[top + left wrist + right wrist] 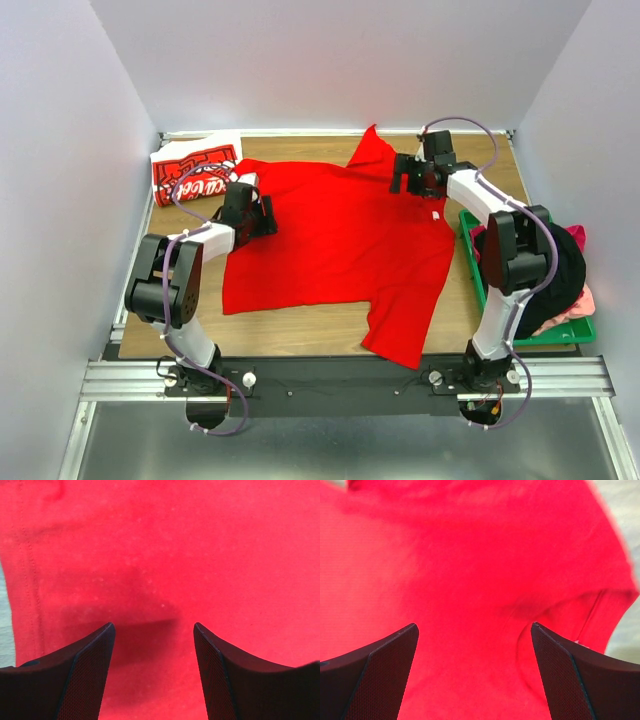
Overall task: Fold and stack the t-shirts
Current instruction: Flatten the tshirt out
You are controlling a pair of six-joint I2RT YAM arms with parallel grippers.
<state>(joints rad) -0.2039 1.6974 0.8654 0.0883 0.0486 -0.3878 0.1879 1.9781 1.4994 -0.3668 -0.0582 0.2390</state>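
On the bench [290, 330], the red t-shirt [340, 240] fills the middle, the lettered t-shirt [195, 172] blocks the far-left corner, the green crate [472, 258] the right edge; the near strip lies bare but for a red sleeve.

Plain pale walls [340, 60] enclose a wooden table [300, 335] with a metal rail [120, 378] in front.

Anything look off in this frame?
Plain red t-shirt lies crooked on the table; its near sleeve hangs past the table's near edge. Dark and pink clothes heap above the green crate rim. Otherwise nothing stands out.
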